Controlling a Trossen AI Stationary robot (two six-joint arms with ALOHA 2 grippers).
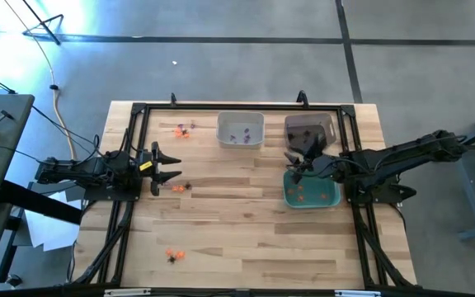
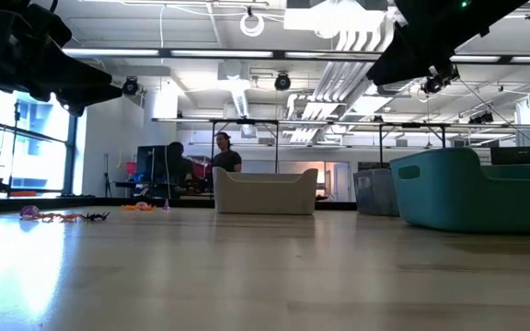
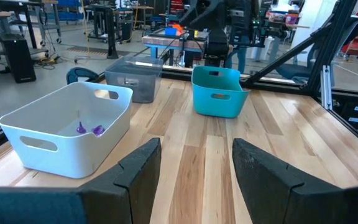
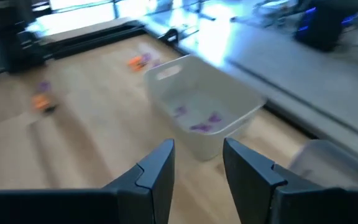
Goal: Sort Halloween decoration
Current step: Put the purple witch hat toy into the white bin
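Nearest the front edge of the wooden table (image 1: 246, 239) lies a small cluster of orange and black trinkets (image 1: 174, 255), and farther in a second cluster (image 1: 180, 188) sits just beside the left gripper (image 1: 174, 165), whose fingers are spread with nothing between them. Toward the middle, the right gripper (image 1: 294, 159) hovers over the edge of the teal bin (image 1: 311, 195), which holds orange pieces, its fingers parted and empty. At the far side stand the white bin (image 1: 240, 129) with purple trinkets inside, the dark bin (image 1: 310, 129) next to it, and a third loose cluster (image 1: 185, 128) near the far left corner.
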